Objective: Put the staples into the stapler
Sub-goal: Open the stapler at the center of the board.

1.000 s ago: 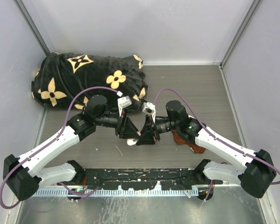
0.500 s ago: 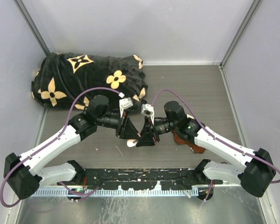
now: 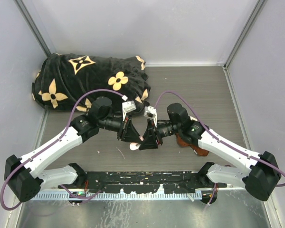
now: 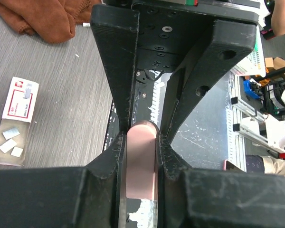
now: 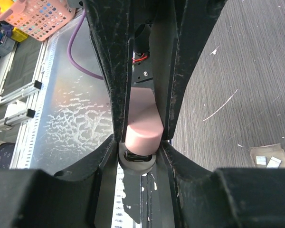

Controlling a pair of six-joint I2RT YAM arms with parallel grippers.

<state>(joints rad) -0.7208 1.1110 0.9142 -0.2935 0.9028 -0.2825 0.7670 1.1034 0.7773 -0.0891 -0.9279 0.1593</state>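
Both arms reach inward with elbows out, wrists nose to nose at mid-table; left gripper (image 3: 131, 134) and right gripper (image 3: 148, 137) are each pinched narrow onto the pink stapler (image 5: 142, 121), probably at opposite ends. Staple box (image 4: 20, 99) lies flat beside loose staple strips (image 4: 9, 145); rust-brown cloth (image 3: 187, 141) sits under the right forearm; black flowered blanket (image 3: 85, 78) fills the far left corner.

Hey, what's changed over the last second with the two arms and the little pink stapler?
The right gripper stayed in place, close to the left gripper. The pale end of the stapler still shows below them. The left gripper has closed on the stapler, and the right one stays shut on it; nothing was let go. The black flowered blanket has not moved.
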